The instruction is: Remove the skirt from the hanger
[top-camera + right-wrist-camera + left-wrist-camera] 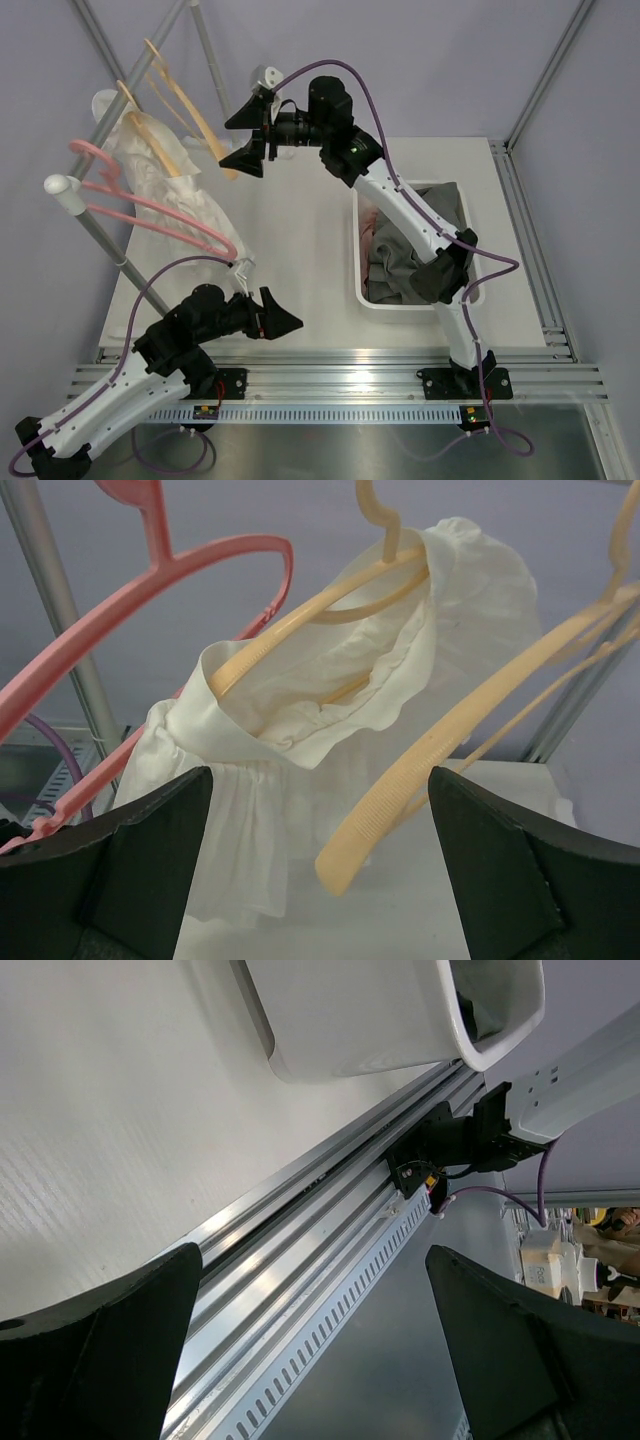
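My right claw [238, 138] hung released, jaws wide and holding nothing, at the far left of the counter [300, 230], facing the skirt [290, 740]. The white skirt sat on a tan hanger [280, 630] on the rack [95, 215], with its gathered waistband looped over both hanger arms. A pink hanger [200, 565] hung on its near side and a bare tan hanger [420, 770] on its far side.

To do the grab well, I judged I should clench on the waistband cloth alone, where it bulged off the near end of the hanger arm, and keep the tan bar out of the bite. The bare hanger's tip jutted in between my fingers, so I would have had to shift aside before going in. The pull would best run along the hanger arm and off its tip. A straight downward drag might unhook the hanger from the rack.

My left claw [312, 1290] was released too, low at the near left and empty, looking along the counter's near edge. It seemed free to steady the hanger.

I counted:
- one skirt
- one pink hanger
- two tan hangers for certain, with a possible third I could not make out
- one basket [360, 250] of clothes at the right
- two claws
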Robot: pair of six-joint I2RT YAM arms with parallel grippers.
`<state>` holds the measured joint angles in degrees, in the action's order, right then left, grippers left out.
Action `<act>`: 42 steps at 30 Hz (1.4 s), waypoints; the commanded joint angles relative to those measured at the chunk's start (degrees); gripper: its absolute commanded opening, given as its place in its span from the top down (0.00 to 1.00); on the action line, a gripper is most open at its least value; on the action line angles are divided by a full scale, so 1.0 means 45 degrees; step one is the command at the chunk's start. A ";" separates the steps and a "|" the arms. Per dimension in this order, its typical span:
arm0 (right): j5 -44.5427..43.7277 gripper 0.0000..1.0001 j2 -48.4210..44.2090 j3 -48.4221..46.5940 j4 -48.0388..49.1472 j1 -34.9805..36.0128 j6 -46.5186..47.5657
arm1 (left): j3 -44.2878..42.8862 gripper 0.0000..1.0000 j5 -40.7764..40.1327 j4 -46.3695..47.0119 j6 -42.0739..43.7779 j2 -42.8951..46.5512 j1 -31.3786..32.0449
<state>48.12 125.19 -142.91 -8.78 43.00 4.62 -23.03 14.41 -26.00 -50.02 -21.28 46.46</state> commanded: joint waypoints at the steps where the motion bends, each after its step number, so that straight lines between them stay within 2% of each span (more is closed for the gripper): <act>1: -0.1216 0.04 0.0228 -0.0762 -0.0880 0.0950 -0.0052 | 0.0078 0.01 0.0332 0.0738 -0.0076 0.0061 0.0047; 5: -0.2798 0.06 -0.0201 0.0057 -0.0572 0.1634 -0.0166 | 0.0136 0.01 0.0371 0.0914 -0.0095 -0.0057 0.0028; 9: -0.3251 0.08 -0.0533 0.0644 -0.0238 0.2063 -0.0344 | 0.0195 0.01 0.0430 0.0973 -0.0135 -0.0057 0.0047; 18: -0.4012 0.07 -0.0105 -0.0077 -0.0706 0.2436 -0.0500 | 0.0254 0.01 0.0390 0.0895 -0.0193 0.0177 0.0047; 22: -0.4207 0.06 -0.0220 0.0467 -0.0221 0.2611 -0.0811 | 0.0234 0.01 0.0390 0.0797 -0.0193 0.0217 0.0028; 27: -0.4443 0.01 -0.0241 0.0743 0.0094 0.2924 -0.0949 | 0.0215 0.01 0.0429 0.0817 -0.0154 0.0197 0.0028; 42: -0.4208 0.01 -0.1237 0.2500 0.1344 0.3314 -0.1789 | 0.0195 0.01 0.0546 0.0836 -0.0135 0.0158 0.0028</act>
<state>29.41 124.33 -131.90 -6.79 56.69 -2.33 -21.93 15.18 -24.69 -50.65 -20.73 46.46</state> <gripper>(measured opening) 0.992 0.984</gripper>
